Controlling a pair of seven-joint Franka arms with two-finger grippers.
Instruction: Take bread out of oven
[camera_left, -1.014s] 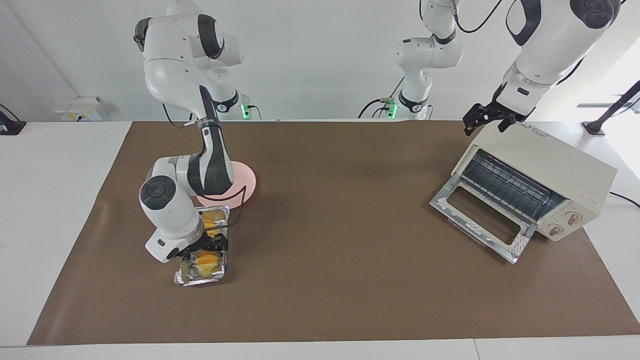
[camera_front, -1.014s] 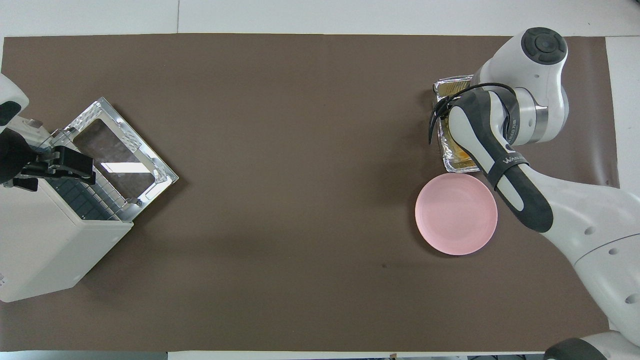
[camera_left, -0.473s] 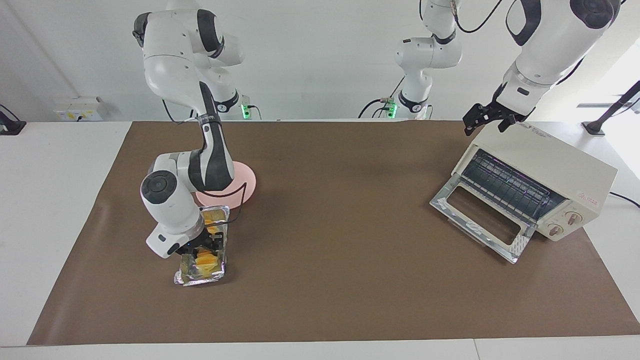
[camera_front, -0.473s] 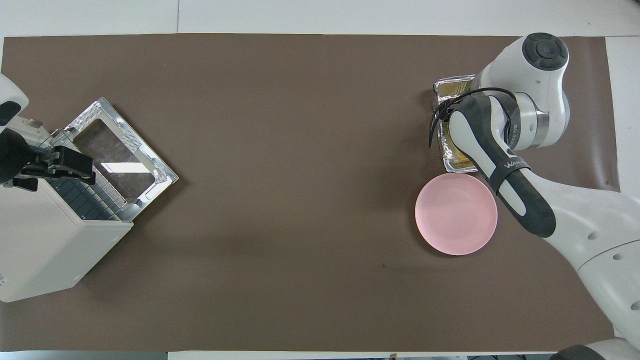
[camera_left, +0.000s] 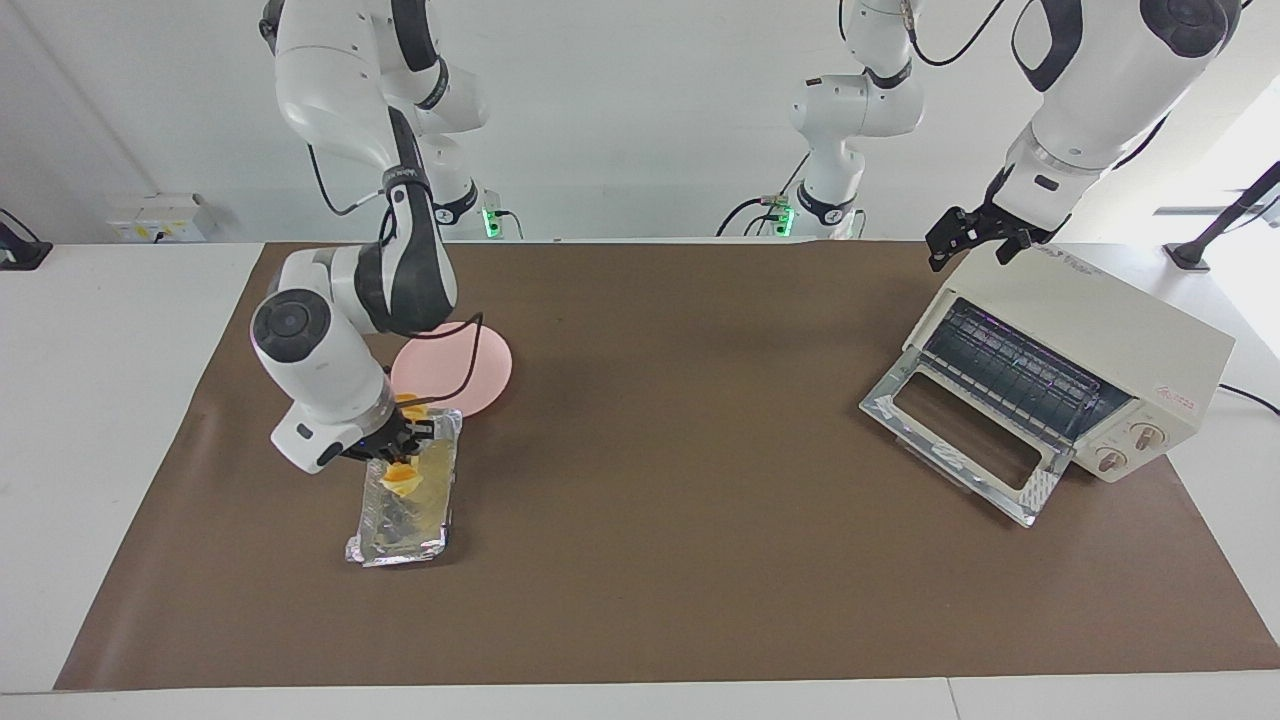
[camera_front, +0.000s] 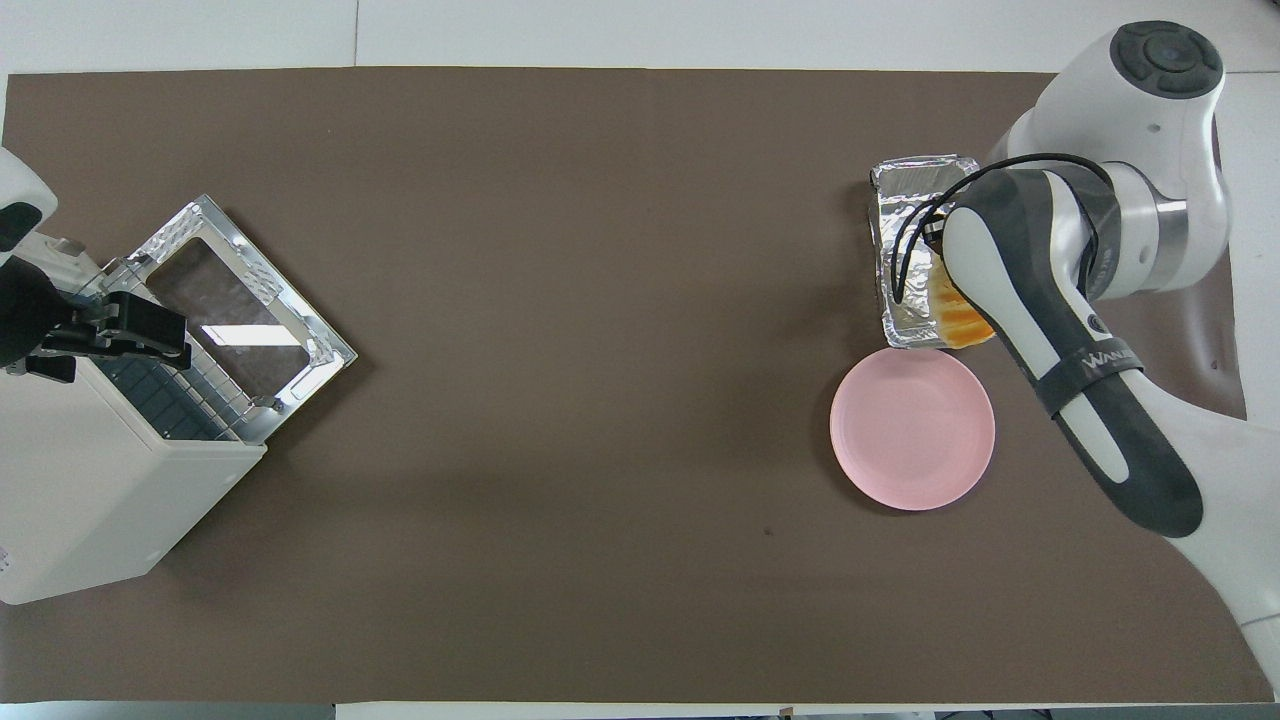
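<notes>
The bread (camera_left: 404, 479), a golden-yellow ridged loaf, hangs tilted in my right gripper (camera_left: 398, 442), which is shut on it just above the end of the silver foil tray (camera_left: 402, 520) nearer the robots. In the overhead view one end of the bread (camera_front: 962, 323) shows beside my right arm, which hides the gripper. The cream-white oven (camera_left: 1100, 325) stands at the left arm's end of the table, its glass door (camera_left: 955, 440) dropped open and its wire rack (camera_left: 1010, 365) bare. My left gripper (camera_left: 970, 258) waits open over the oven's top corner.
A pink plate (camera_left: 472, 365) lies beside the foil tray, nearer to the robots; it also shows in the overhead view (camera_front: 912, 428). The foil tray (camera_front: 903, 200) lies on the brown mat (camera_left: 680, 480). The oven (camera_front: 90, 500) and its door (camera_front: 240, 320) sit at an angle.
My right gripper has risen with the bread out of the foil tray and moved toward the plate. The tray now lies bare. The left arm has not moved.
</notes>
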